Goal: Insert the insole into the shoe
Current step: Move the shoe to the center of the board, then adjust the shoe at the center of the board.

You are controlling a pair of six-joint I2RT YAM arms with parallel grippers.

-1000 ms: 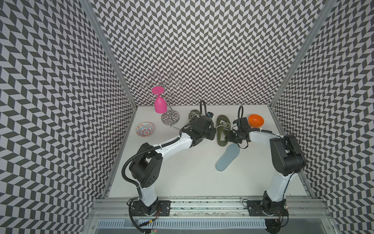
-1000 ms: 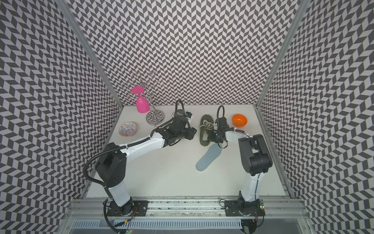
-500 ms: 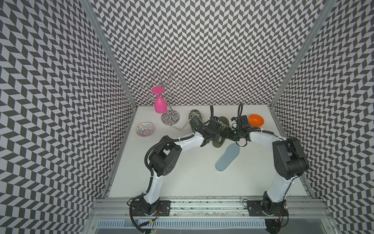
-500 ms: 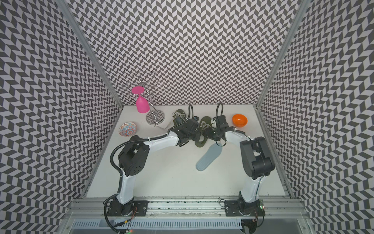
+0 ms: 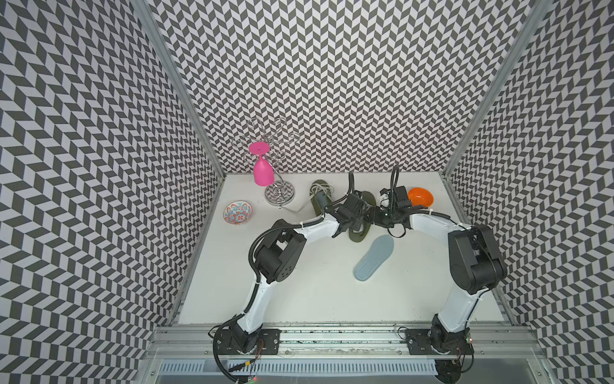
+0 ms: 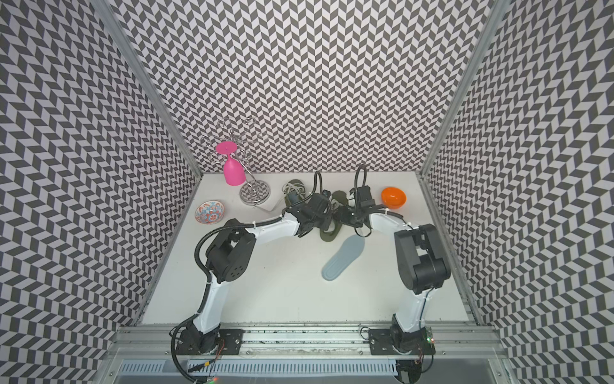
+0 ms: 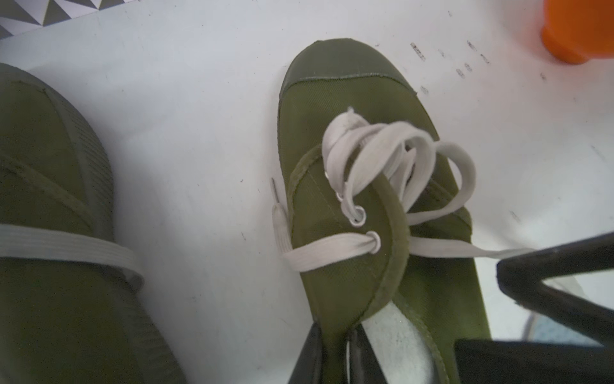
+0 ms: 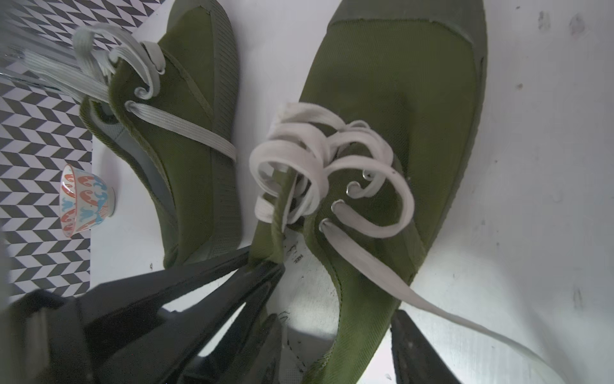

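A green shoe [image 5: 358, 236] sits near the back edge of the table [image 5: 315, 299]. The left fingers [image 7: 312, 362] clench its collar. The right fingers [image 8: 415, 359] are released, straddling the opposite side wall. The blue-grey insole [image 5: 373, 257] lies flat just beside the heel.

Black-and-white chevron walls [image 5: 332, 83] are enclosing a white bench [image 5: 315, 282] on three sides. Aluminium posts [image 5: 179, 83] are standing in the corners, and a metal rail [image 5: 332, 335] is running along the front.
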